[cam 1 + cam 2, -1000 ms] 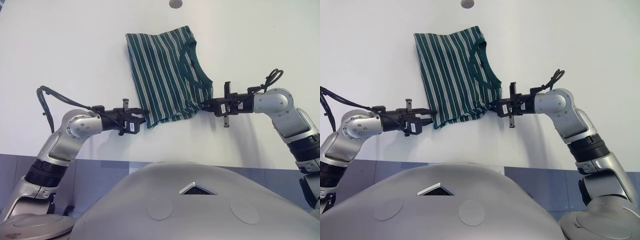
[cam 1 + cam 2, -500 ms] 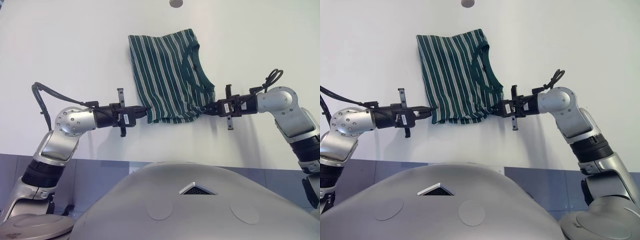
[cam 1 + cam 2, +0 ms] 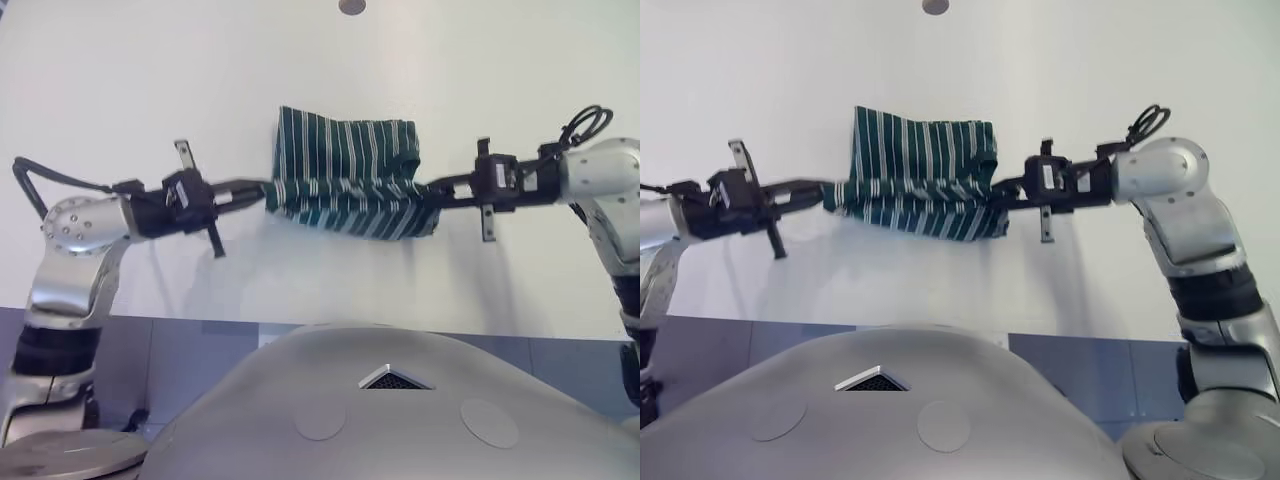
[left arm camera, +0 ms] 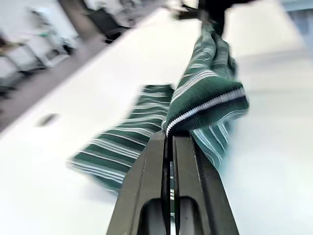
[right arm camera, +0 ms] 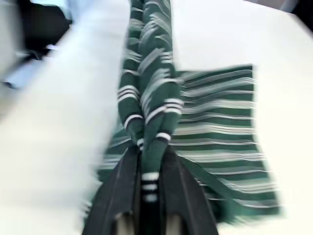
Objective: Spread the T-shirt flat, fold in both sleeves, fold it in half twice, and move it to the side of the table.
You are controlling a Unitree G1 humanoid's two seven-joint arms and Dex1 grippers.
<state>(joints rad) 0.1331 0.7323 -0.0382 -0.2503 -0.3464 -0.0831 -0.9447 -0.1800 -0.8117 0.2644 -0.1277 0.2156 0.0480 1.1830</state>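
The green T-shirt [image 3: 347, 175] with white stripes lies on the white table [image 3: 150, 80], its near edge lifted and carried over the rest of the cloth. My left gripper [image 3: 262, 189] is shut on the shirt's near left corner, and the left wrist view shows the T-shirt [image 4: 205, 100] bunched at the tips of that left gripper [image 4: 170, 134]. My right gripper [image 3: 432, 190] is shut on the near right corner; in the right wrist view the T-shirt [image 5: 220, 107] runs out from the right gripper [image 5: 149, 147]. The held edge hangs stretched between both grippers, just above the table.
A small round grey mark [image 3: 351, 6] sits at the far edge of the table. Bare white tabletop lies on both sides of the shirt and in front of it, up to the near edge [image 3: 180, 318].
Both grippers rose, carrying the shirt's near edge over the cloth. The shirt now looks half as long, and the arms stand wider apart.
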